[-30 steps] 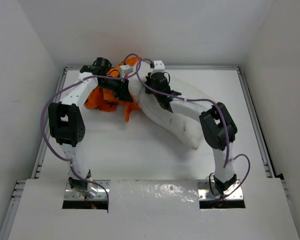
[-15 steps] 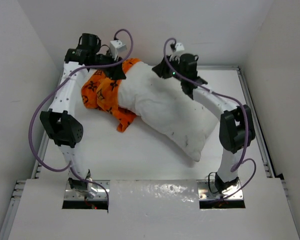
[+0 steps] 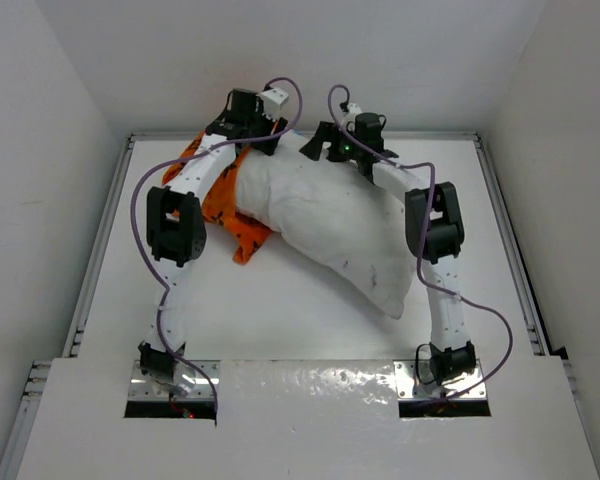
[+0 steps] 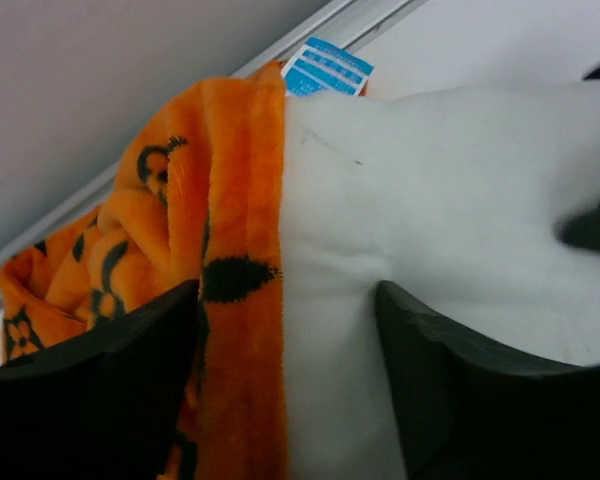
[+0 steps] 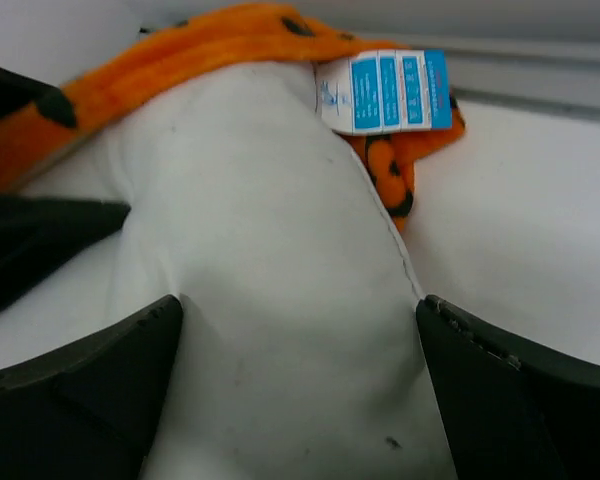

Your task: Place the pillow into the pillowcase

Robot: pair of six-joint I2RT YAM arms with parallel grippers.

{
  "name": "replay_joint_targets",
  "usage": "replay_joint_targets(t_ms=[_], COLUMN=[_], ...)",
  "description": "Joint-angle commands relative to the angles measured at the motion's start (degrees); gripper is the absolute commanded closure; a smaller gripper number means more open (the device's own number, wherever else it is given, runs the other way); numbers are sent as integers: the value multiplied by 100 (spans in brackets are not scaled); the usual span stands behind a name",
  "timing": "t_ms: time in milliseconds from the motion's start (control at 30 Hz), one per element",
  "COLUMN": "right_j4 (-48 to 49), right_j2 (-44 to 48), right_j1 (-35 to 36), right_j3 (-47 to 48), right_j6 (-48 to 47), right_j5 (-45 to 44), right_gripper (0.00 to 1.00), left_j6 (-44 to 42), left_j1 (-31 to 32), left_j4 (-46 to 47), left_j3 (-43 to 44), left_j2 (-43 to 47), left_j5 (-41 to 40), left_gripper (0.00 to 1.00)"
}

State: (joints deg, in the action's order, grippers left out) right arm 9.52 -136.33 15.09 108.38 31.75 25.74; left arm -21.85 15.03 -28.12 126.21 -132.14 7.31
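While the near stretch of the white table (image 3: 280,330) lies open, the pillow (image 3: 330,225), plump, white and faintly speckled, slants from its near-right corner toward the far rail (image 3: 440,136). The pillowcase (image 3: 218,200), fleecy orange with dark brown motifs, is bunched against and round the pillow's far-left end, beside a blue-and-white tag (image 5: 385,90). The left arm (image 3: 170,225) and right arm (image 3: 435,230) fold inward to the back edge. The left gripper (image 4: 285,300) is spread astride the case's edge and the pillow, and the right gripper (image 5: 298,300) is spread wide over the pillow's end.
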Motion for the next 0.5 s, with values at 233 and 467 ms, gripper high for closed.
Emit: replay_joint_targets(t_ms=[233, 467], right_j4=[542, 1025], right_j2=[290, 1380], right_j1=[468, 617], right_j3=[-859, -2320], right_j6=[-344, -598], right_j5=[1276, 829], right_gripper=[89, 97], left_j6=[462, -135], left_j1=[-26, -26], left_j4=[755, 914], left_j3=[79, -176], left_j2=[126, 48], left_j5=[-802, -1435], left_gripper=[56, 47])
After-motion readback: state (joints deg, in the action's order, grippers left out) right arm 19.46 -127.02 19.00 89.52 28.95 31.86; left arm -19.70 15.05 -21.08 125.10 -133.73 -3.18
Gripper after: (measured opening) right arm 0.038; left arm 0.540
